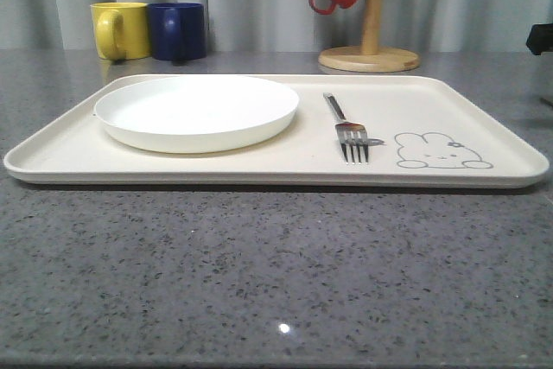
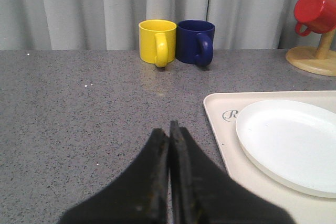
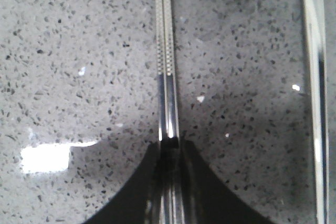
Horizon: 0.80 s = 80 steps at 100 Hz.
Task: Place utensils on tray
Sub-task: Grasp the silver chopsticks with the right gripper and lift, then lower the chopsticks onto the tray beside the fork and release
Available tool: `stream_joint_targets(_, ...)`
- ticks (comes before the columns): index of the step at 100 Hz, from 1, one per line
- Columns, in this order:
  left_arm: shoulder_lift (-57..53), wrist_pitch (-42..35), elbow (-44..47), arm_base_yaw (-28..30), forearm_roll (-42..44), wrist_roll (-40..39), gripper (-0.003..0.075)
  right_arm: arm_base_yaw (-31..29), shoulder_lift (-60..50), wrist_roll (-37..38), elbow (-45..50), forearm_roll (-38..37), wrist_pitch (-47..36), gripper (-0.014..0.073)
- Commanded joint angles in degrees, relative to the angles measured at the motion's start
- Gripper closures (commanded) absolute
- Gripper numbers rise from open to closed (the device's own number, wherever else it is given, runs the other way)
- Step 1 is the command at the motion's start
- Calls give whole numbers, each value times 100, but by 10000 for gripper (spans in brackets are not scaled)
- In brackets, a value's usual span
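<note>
Your right gripper point(image 3: 169, 153) is clamped tight on the chopsticks point(image 3: 167, 66), spoon handle point(image 3: 316, 93) just beside. Lift straight, keep both sticks paired, then onto the tray point(image 1: 484, 131).

On the surface point(image 1: 259, 283) lies the tray point(image 1: 484, 123); on it the plate point(image 1: 197, 110) sits left, the fork point(image 1: 347, 130) right. Behind stand two mugs point(image 1: 151, 30) and a rack point(image 1: 370, 49).

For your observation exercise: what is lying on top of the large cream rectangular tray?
On the cream rectangular tray sit a round white plate and a silver four-tined metal fork. Whatever lies under the plate is covered.
</note>
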Motion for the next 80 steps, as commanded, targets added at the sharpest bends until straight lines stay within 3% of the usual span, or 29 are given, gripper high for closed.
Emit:
stream_joint_targets(1, 33, -441, -164, 23, -46, 11, 738, -20, -398, -57, -115, 85, 47, 620)
stream_joint_targets(21, 33, -441, -164, 23, -46, 11, 738, 172, -931, 150, -327, 223, 362, 620)
stream_joint_targets(43, 33, -441, -164, 23, -46, 11, 738, 969, -1219, 602, -694, 223, 710, 620)
stream_joint_targets(80, 33, -441, -164, 23, -46, 11, 738, 2349, -833, 2124, -707, -225, -78, 620)
